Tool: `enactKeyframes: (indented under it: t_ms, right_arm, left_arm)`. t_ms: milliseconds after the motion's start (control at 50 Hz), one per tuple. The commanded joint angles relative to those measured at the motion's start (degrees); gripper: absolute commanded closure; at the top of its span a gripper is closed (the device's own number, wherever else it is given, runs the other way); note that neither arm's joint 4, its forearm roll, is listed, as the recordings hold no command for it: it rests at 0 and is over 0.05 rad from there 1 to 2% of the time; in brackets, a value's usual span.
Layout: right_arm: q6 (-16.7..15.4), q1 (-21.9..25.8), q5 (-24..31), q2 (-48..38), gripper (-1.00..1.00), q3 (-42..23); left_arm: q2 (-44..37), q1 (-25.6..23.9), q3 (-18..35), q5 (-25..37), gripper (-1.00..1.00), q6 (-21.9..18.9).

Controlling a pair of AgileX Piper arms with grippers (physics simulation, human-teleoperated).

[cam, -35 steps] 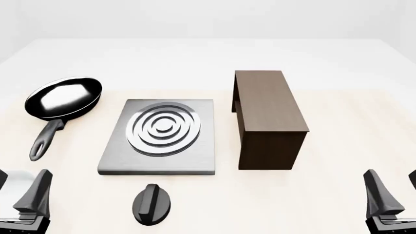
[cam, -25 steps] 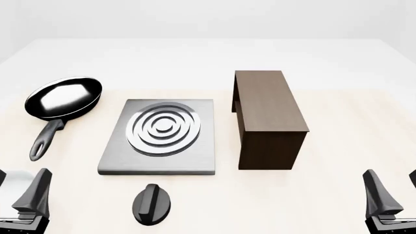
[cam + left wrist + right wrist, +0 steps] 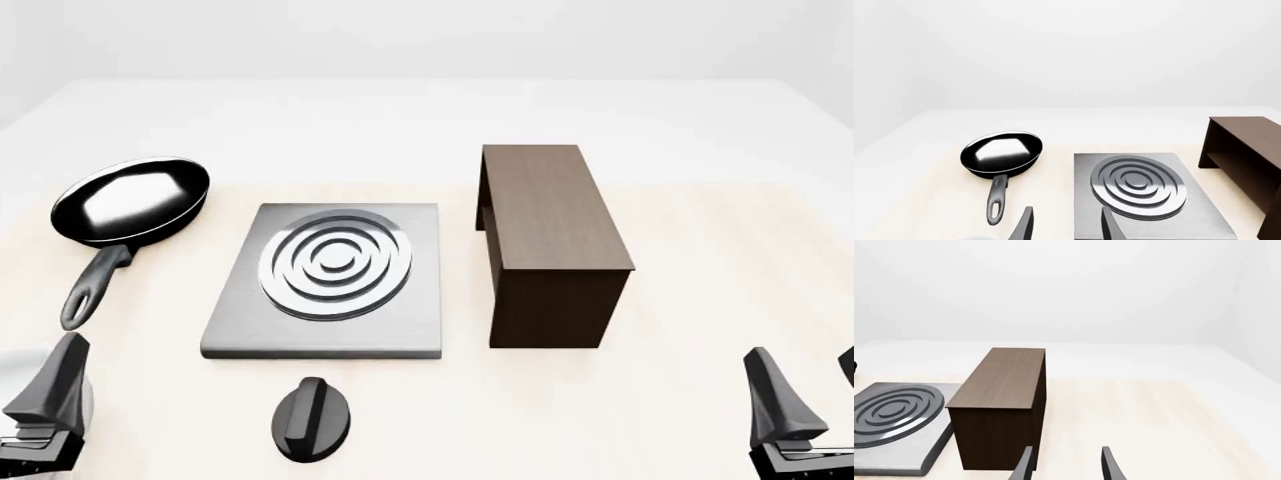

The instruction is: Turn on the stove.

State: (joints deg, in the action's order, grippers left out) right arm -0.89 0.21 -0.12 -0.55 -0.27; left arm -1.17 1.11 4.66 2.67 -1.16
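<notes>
- Stove (image 3: 327,285): flat square slab, brushed grey metal, thin edge showing on its near side. Lies flat at table (image 3: 667,400) centre, slightly left of mid in front view.
- Burner rings (image 3: 335,262): raised silver concentric ovals w/ darker grooves between, sitting on the slab's far half; same rings seen in left wrist view (image 3: 1137,186) and partly in right wrist view (image 3: 891,412).
- Knob (image 3: 312,419): small black round disc w/ a raised ridge across its top, ridge running approx 12-to-6 o'clock. Separate from slab, at slab's 6 o'clock, near but not touching.
- Frying pan (image 3: 130,203): black, glossy inside, at stove's 10 o'clock, handle pointing toward approx 7 o'clock. Apart from slab.
- Wooden box (image 3: 550,235): dark brown, long, at stove's 3 o'clock, just beside it w/ a gap.
- Left gripper (image 3: 1066,227): fingers spread w/ clear gap, nothing between them; low at 7 o'clock of the stove, well apart from knob.
- Right gripper (image 3: 1066,465): fingers likewise parted, empty; sits at approx 4 o'clock of the stove, near side of box.
</notes>
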Motion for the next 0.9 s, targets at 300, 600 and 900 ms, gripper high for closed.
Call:
enactKeyframes:
  t_ms: [300, 600, 900]
  right_arm:
    - [0.9, -0.2, 0.0, 0.1, -1.00, 0.0]
    - [0.9, -0.2, 0.0, 0.1, -1.00, 0.0]
    - [0.9, -0.2, 0.0, 0.1, -1.00, 0.0]
  left_arm:
    - [0.9, -0.1, 25.9, 22.7, -1.00, -1.5]
    - [-12.7, 0.4, 36.8, 26.2, -1.00, -1.7]
    - [-26.3, -7.7, 31.5, 25.1, -1.00, 5.7]
